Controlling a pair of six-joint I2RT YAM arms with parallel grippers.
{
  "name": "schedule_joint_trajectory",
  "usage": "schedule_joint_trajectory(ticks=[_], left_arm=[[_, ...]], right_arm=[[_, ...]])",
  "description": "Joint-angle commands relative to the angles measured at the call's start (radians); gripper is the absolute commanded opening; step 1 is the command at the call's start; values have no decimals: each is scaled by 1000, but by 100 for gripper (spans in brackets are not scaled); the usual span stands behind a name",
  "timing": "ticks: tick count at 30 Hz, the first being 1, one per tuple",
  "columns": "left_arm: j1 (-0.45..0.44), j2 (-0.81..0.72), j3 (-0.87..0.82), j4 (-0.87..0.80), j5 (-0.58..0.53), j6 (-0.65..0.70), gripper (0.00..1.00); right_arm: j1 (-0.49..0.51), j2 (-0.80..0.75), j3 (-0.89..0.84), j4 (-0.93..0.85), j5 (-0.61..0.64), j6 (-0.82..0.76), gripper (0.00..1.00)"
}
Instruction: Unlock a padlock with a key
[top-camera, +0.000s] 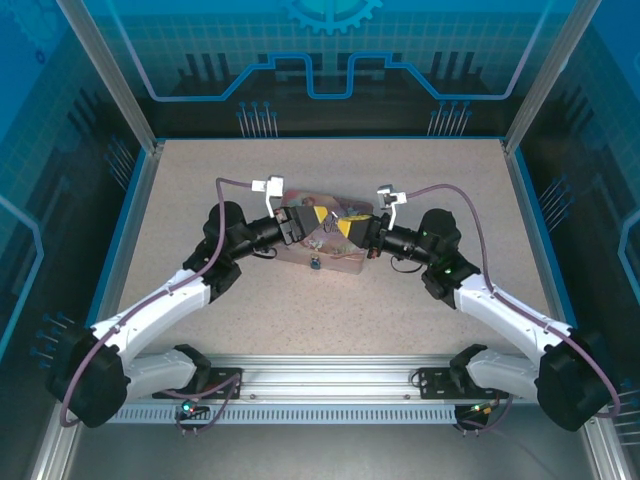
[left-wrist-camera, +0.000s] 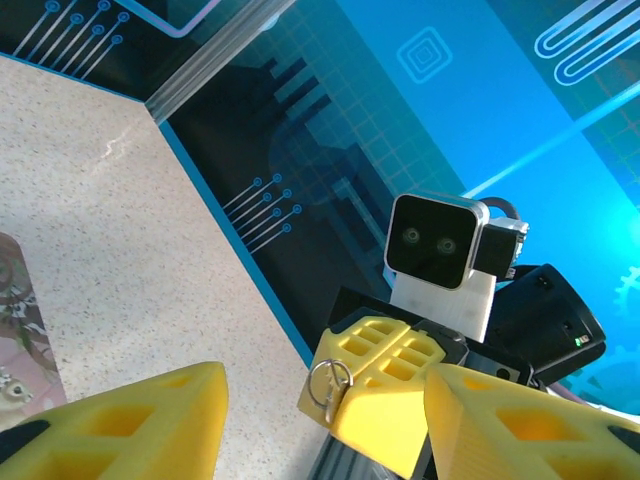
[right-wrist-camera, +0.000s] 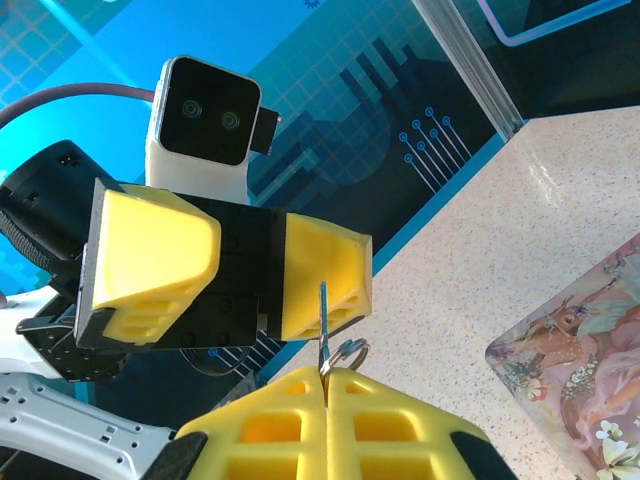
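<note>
Pressed together, the yellow foam fingers (right-wrist-camera: 270, 430) of the right gripper (right-wrist-camera: 325, 388) pinch the thin dark metal key (right-wrist-camera: 323, 318), whose blade stands straight up out of the seam between them. A small silvery split ring (right-wrist-camera: 346, 352) hangs at the blade's foot. Facing it at close range, the left gripper (right-wrist-camera: 250, 275) has its own yellow fingers spread apart. The key's tip shows in front of one of those fingers, though whether they touch cannot be told. From above, both grippers meet nose to nose over the pink pictured rectangular tin box (top-camera: 350, 262), which lies in the middle of the speckled beige table (top-camera: 200, 180). The tiny blue-bodied padlock (top-camera: 313, 263) sits at the tin's near edge, below the grippers and apart from both. Whether it rests on the lid or just beside it is too small to tell.
</note>
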Motion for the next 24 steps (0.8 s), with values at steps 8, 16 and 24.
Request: schedule_joint_trajectory(ticks=[8, 16, 24], left_arm=[[-3, 10, 31, 16, 4, 28, 56], [-1, 30, 80, -54, 41, 84, 58], [-3, 64, 72, 3, 73, 61, 52]], right_arm=[[25, 15, 17, 24, -9, -27, 0], [26, 8, 28, -2, -16, -36, 0], [34, 23, 42, 15, -23, -24, 0]])
